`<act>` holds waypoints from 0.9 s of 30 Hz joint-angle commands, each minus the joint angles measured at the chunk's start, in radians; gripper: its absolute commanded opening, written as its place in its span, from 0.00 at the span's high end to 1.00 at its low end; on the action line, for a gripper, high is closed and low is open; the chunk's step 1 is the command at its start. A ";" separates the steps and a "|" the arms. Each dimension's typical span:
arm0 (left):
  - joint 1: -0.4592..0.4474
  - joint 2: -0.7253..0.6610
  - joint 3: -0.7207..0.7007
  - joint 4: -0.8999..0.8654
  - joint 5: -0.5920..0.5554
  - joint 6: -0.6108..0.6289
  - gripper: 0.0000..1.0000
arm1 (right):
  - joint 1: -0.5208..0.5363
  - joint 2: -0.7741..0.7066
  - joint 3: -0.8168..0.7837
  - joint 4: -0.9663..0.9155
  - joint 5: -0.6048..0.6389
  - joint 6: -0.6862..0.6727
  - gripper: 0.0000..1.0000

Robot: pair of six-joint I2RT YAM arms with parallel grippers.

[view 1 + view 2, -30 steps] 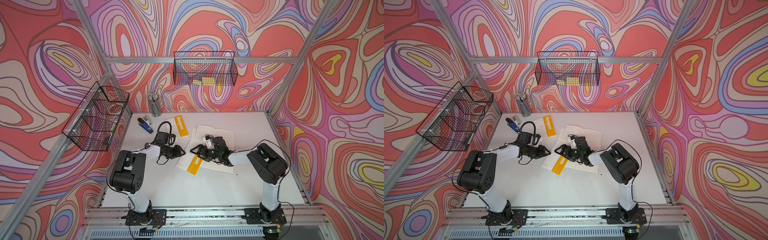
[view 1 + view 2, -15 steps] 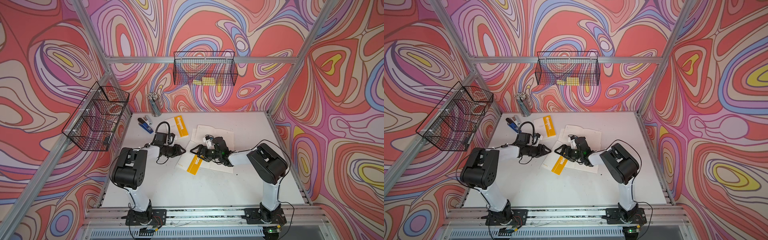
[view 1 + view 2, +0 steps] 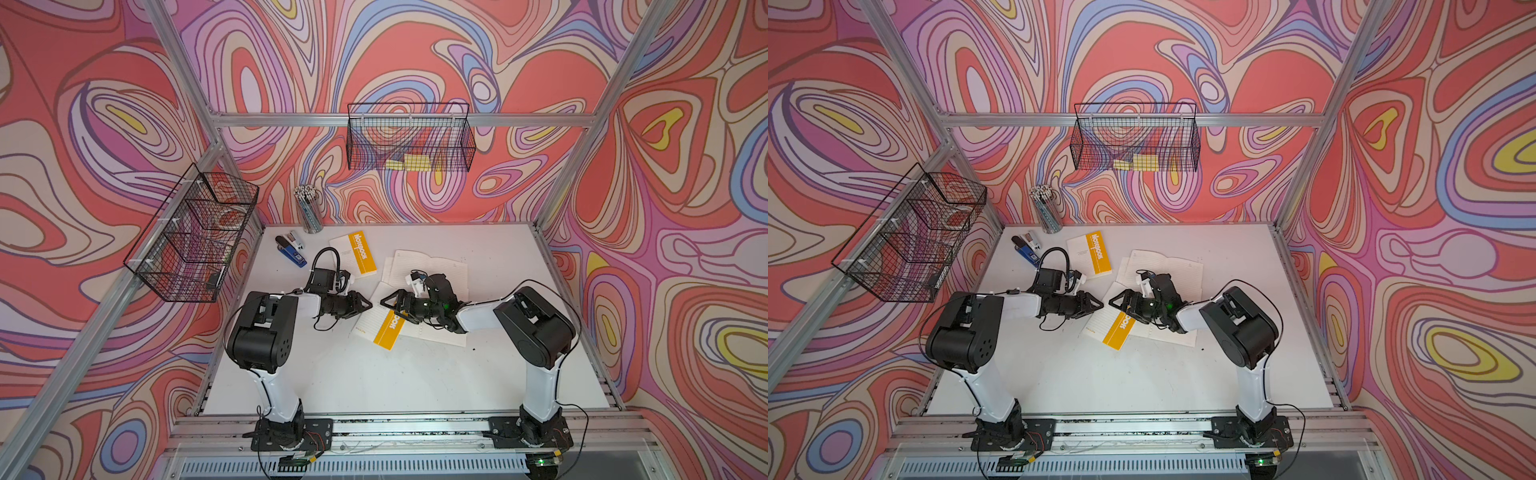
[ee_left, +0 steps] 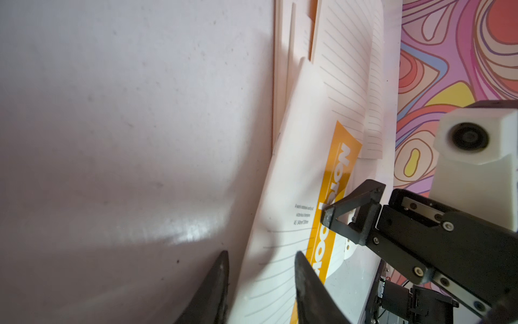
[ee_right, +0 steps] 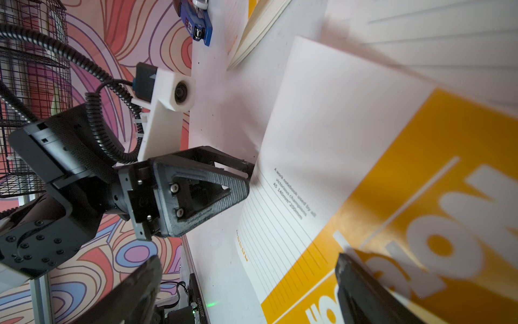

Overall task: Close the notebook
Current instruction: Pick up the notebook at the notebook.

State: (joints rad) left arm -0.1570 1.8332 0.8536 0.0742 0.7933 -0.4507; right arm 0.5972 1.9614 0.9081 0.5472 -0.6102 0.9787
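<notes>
A notebook with a white and yellow cover (image 3: 384, 330) (image 3: 1115, 328) lies mid-table, lined pages (image 3: 436, 332) showing to its right. The cover (image 4: 294, 168) (image 5: 336, 140) curves up off the table. My left gripper (image 3: 365, 305) (image 3: 1098, 306) (image 4: 262, 269) is open at the cover's left edge; that edge runs between its fingers, one finger over the table, one over the cover. My right gripper (image 3: 385, 301) (image 3: 1113, 302) (image 5: 249, 280) faces it, open wide, one fingertip (image 4: 326, 216) on the yellow stripe.
Another open notebook (image 3: 432, 266) lies behind the right gripper, and a closed one (image 3: 353, 257) behind the left. A blue stapler (image 3: 291, 251) and a pencil cup (image 3: 309, 210) stand at the back left. Wire baskets (image 3: 195, 237) (image 3: 409, 141) hang on the walls.
The left arm's elbow has swung slightly and its jaws have narrowed a little at the cover's edge. The right arm and the notebook look unchanged.
</notes>
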 commanded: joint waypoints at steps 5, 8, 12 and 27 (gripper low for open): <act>0.005 0.029 -0.051 0.050 0.067 -0.020 0.84 | 0.008 0.035 -0.017 -0.006 -0.009 0.004 0.02; 0.005 0.012 -0.074 0.064 0.057 -0.023 0.95 | 0.007 0.041 -0.017 0.003 -0.014 0.009 0.02; 0.005 -0.018 -0.111 0.111 0.051 -0.049 1.00 | 0.007 0.045 -0.013 0.003 -0.015 0.009 0.02; 0.005 -0.158 -0.073 -0.017 0.066 -0.063 1.00 | 0.008 -0.045 0.019 -0.074 -0.033 -0.039 0.02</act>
State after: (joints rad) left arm -0.1516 1.7252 0.7555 0.1356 0.8490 -0.5171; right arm 0.5976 1.9583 0.9104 0.5388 -0.6376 0.9730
